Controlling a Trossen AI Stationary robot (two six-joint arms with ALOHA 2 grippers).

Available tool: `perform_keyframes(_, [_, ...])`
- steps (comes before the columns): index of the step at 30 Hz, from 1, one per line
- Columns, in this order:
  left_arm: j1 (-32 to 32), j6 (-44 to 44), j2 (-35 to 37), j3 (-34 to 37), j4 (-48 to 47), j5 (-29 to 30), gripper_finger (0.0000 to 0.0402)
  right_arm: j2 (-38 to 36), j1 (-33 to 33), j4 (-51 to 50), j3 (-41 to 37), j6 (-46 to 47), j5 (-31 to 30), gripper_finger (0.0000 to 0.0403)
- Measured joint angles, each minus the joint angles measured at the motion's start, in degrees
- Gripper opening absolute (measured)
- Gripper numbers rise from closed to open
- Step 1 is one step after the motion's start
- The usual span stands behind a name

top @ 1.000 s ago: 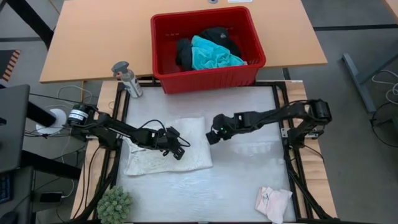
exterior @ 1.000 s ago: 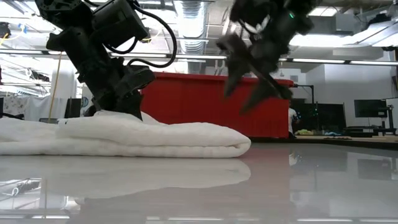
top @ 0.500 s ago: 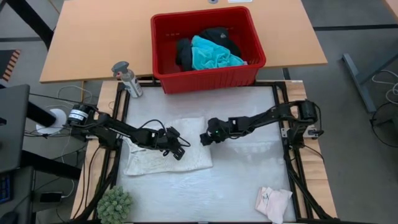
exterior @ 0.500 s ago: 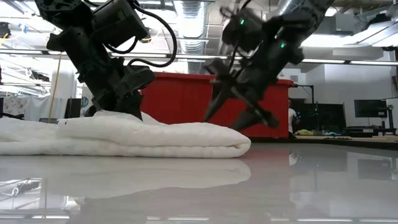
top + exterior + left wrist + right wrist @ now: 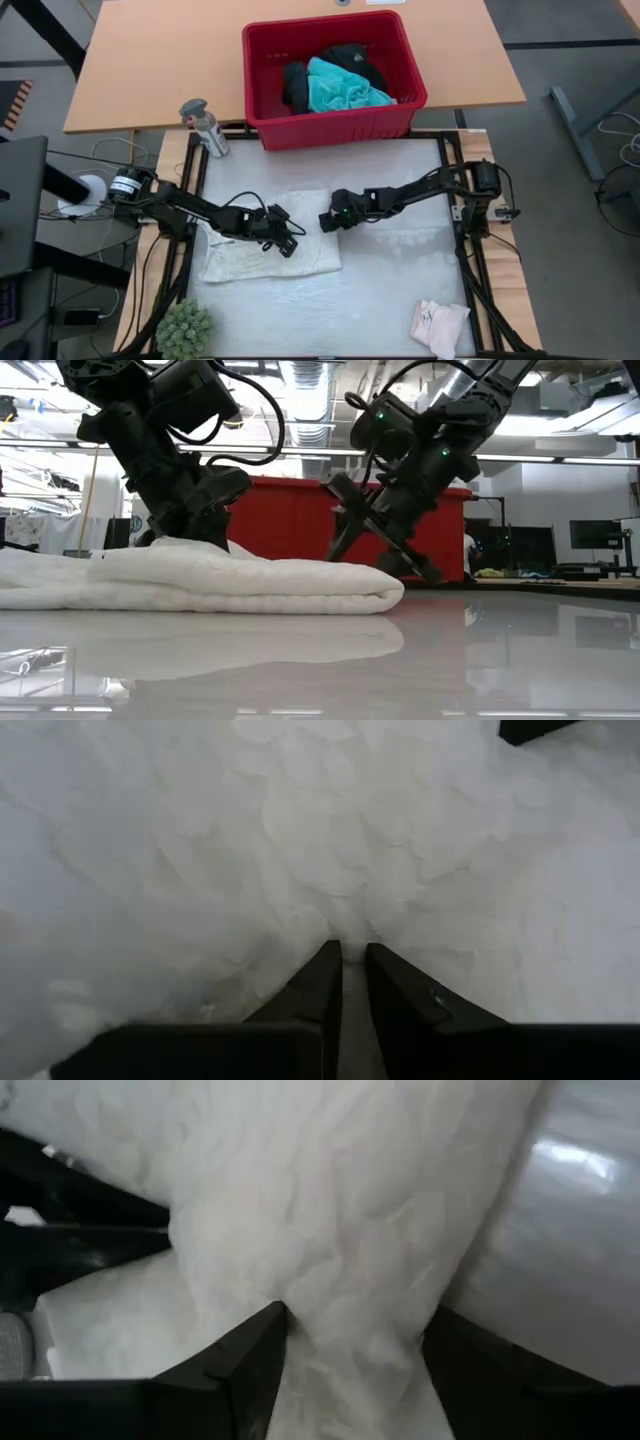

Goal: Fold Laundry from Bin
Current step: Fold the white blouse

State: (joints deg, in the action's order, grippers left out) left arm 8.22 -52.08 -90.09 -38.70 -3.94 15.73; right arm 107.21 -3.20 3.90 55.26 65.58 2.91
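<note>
I have the left gripper [image 5: 287,240] down on the white lacy top [image 5: 265,248], a folded soft garment lying flat on the glossy white work surface [image 5: 400,300], towards its left edge. The left wrist view shows that gripper's two dark fingers [image 5: 318,985] nearly together with a thin pinch of the white fabric between them, so I read it as clamped on the top. The right gripper [image 5: 327,219] sits at the top's right edge; in the right wrist view its fingers [image 5: 250,1355] stand wide apart with the white cloth lying between them, not gripped. In the low view both arms come down onto the folded bundle, the right one at its rounded fold.

The red rectangular plastic bin [image 5: 334,76] with the thick rim stands on the wooden tabletop [image 5: 150,60] beyond the far edge of the work surface, and it holds a crumpled turquoise shirt [image 5: 345,87] with black clothing [image 5: 295,85] beside it. A small pale pink-white piece [image 5: 440,326] lies near the work surface's near right corner. A grey spray bottle [image 5: 205,125] stands by the far left corner, and a green spiky plant-like ball [image 5: 184,327] sits off the near left corner.
</note>
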Motion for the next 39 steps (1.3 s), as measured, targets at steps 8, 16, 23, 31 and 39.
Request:
perform_keyframes(8, [-0.4,1.9,1.2,-1.8,1.4,-3.9,0.0043,0.2,-0.4,-1.9,0.0,1.4,-1.5,0.0031])
perform_keyframes(16, [-1.9,8.5,6.6,-13.6,-13.8,-4.8,0.0043,-0.2,-1.3,-6.9,0.1,3.4,-1.2,0.0035])
perform_keyframes(23, [-0.8,8.6,7.7,-18.7,-23.3,3.8,0.0043,-0.1,-1.0,-6.0,0.0,1.8,-1.5,0.0034])
perform_keyframes(31, [2.1,5.9,2.2,-11.3,-7.2,3.1,0.0043,-0.1,-1.0,-5.2,-0.1,1.9,-1.3,0.0034])
perform_keyframes(39, [3.4,4.7,-5.9,-10.8,-18.3,-1.4,0.0043,-0.4,-1.5,-8.2,0.0,2.1,-1.5,0.0034])
